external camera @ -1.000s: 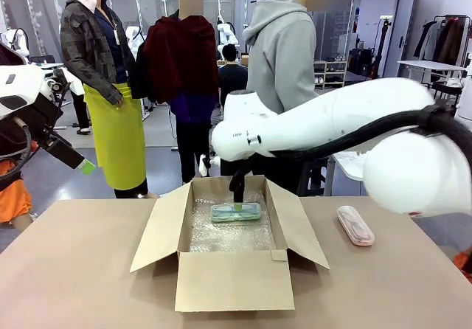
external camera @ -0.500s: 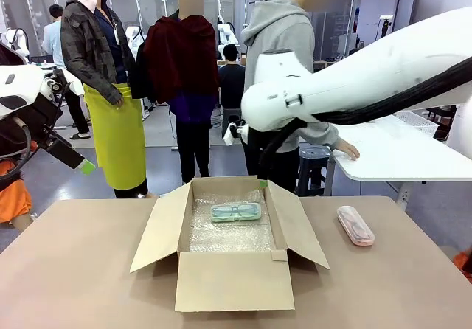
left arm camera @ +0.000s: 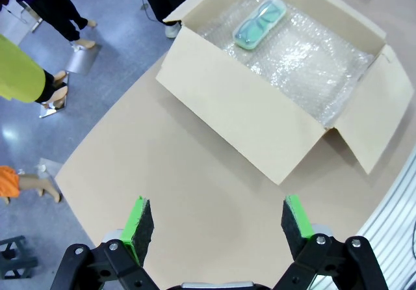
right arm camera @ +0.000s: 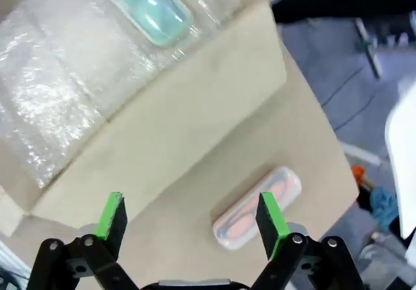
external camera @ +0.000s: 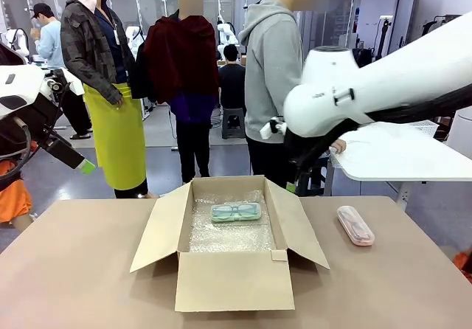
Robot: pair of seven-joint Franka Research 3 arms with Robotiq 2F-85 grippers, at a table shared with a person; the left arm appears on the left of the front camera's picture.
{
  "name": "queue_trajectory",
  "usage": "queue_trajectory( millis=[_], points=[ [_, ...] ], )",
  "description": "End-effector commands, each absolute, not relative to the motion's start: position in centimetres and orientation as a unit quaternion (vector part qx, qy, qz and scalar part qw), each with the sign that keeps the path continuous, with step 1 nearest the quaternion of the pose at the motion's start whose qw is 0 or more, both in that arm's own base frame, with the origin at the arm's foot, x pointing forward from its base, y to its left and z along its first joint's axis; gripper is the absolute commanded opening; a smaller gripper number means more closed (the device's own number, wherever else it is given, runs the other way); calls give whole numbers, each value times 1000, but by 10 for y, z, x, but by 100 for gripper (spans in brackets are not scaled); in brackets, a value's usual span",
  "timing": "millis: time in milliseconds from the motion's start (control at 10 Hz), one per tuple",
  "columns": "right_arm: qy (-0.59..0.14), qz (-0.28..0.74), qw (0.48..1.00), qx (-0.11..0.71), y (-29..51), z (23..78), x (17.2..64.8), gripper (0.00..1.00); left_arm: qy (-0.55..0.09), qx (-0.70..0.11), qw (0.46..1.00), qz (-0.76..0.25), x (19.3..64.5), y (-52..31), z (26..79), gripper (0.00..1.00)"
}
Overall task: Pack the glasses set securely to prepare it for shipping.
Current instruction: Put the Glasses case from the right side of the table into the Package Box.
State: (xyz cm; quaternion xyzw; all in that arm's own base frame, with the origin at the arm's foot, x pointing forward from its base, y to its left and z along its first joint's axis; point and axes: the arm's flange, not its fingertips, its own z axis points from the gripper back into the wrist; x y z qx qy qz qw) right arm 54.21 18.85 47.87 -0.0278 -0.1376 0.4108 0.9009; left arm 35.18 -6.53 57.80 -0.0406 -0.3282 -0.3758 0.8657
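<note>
The mint-green case [external camera: 236, 212] with green frames lies on bubble wrap inside the open cardboard box [external camera: 234, 279]; it also shows in the left wrist view [left arm camera: 260, 23] and the right wrist view [right arm camera: 146, 0]. The pinkish case [external camera: 355, 225] lies flat on the table right of the box. My right gripper [external camera: 295, 181] hangs open above the box's right flap, and the pinkish case [right arm camera: 257, 207] sits below and between its green pads. My left gripper [external camera: 82, 164] is held high off the table's left end; in its own view it [left arm camera: 216, 220] is open with nothing between the pads.
The box [left arm camera: 279, 62] stands mid-table with its flaps spread outward. Brown table surface [external camera: 88, 270] is bare left and front of it. A person in a grey hoodie [external camera: 274, 63] stands at the far edge, with others behind. A white table [external camera: 398, 156] sits at back right.
My right arm has lifted out of the box and swung right, leaving the mint-green case lying on the bubble wrap. The left arm has not moved.
</note>
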Motion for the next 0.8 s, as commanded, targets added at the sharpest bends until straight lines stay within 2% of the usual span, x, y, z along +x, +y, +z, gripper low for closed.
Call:
queue_trajectory(
  millis=[0, 300, 700],
  points=[
    [-162, 318, 933, -37, 160, 470, 520, 100, -330, -38, 864, -379, 351, -64, 578, 100],
    [-151, 201, 967, -31, 122, 456, 532, 100, -330, -38, 864, -379, 351, -64, 578, 100],
    [-117, 114, 987, 2, 80, 428, 549, 100, -330, -38, 864, -379, 351, -64, 578, 100]
  ],
)
